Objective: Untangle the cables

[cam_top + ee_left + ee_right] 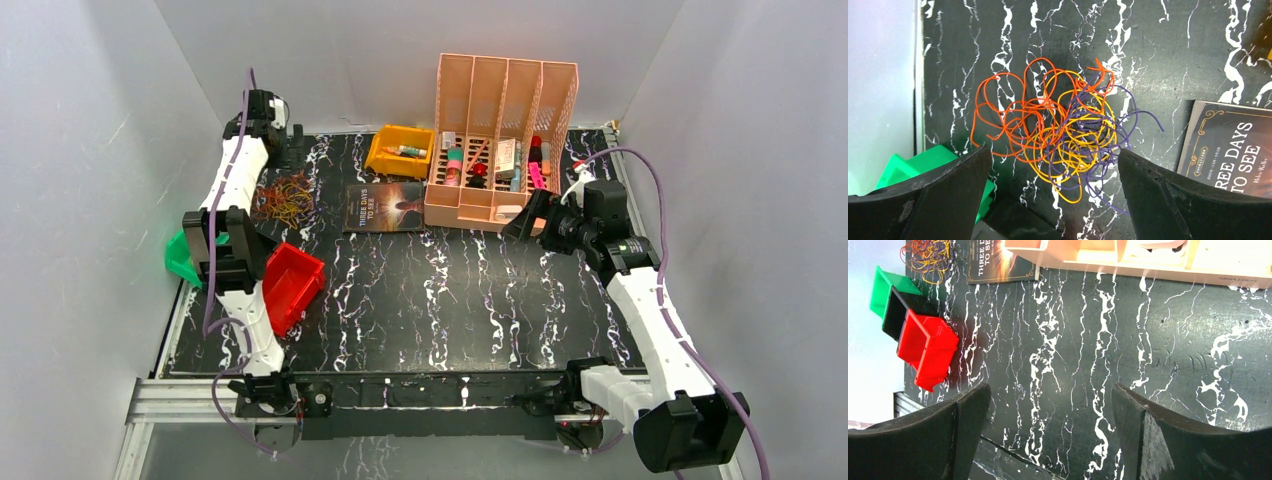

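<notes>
Left gripper [1053, 151] and right gripper [1050, 387] both spread wide and empty; cables [1058, 130] tangled at the far left of the table [450, 300]
The left arm [235, 175] reaches along the left wall, gripper above the heap; the right arm [650, 310] doubles back from its elbow to the near corner of the pink organizer [500, 130]. Both wrist views separate orange, yellow and purple strands, beside the book [1233, 145]; the top view gives one clump

We see a black marble-look table [450, 300] w/ white veins. On it, top view: tangled cables [286, 197] upper left, book [385, 208] just right of them, yellow bin [385, 165] & pink organizer [462, 215] top centre, red bin [295, 285] + green bin [183, 258] at left edge.
</notes>
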Controlling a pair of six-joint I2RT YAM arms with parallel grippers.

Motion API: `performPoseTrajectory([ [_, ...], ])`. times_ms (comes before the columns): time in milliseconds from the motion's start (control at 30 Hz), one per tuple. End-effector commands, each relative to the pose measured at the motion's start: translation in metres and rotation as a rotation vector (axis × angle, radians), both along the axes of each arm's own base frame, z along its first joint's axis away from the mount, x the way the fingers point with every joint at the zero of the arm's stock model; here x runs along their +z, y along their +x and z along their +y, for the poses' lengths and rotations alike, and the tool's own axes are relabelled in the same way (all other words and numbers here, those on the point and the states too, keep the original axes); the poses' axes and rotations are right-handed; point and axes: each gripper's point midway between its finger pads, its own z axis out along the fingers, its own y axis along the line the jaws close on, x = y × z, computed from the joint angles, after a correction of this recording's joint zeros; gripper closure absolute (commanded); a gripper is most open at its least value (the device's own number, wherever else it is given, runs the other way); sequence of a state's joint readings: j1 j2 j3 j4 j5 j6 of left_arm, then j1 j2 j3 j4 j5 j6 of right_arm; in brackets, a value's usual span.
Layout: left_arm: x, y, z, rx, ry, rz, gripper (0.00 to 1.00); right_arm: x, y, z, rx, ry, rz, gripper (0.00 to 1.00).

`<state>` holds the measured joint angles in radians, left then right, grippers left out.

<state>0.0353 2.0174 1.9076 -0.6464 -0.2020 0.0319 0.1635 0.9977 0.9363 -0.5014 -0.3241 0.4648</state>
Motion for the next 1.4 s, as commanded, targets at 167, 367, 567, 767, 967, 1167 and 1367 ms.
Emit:
performPoseTrajectory([
  [167, -0.045, -0.006, 0.007, -0.081, -0.1, 0.173, 0.02, -0.003, -0.002, -0.001, 0.022, -0.013, -0.006, 0.02],
  [367, -0.067, -0.009, 0.024, -0.064, -0.082, 0.214, 0.02, -0.003, 0.0, 0.0, 0.022, -0.016, -0.005, 0.02],
  [567, -0.082, -0.009, 0.026, -0.074, -0.164, 0.223, 0.02, -0.008, -0.003, -0.001, 0.027, -0.025, 0.013, 0.02],
  [767, -0.096, -0.008, 0.017, -0.101, -0.222, 0.238, 0.01, -0.009, -0.004, -0.003, 0.019, -0.03, 0.01, 0.03],
  [967, -0.106, -0.012, 0.003, -0.126, -0.299, 0.251, 0.02, -0.01, -0.005, -0.002, 0.019, -0.023, 0.021, 0.03],
  [1167, -0.115, -0.018, -0.007, -0.143, -0.353, 0.274, 0.02, -0.003, -0.004, -0.001, 0.025, -0.017, 0.007, 0.03],
  [1367, -0.122, -0.023, -0.014, -0.144, -0.395, 0.289, 0.02, -0.003, -0.006, 0.001, 0.027, -0.002, 0.014, 0.03],
])
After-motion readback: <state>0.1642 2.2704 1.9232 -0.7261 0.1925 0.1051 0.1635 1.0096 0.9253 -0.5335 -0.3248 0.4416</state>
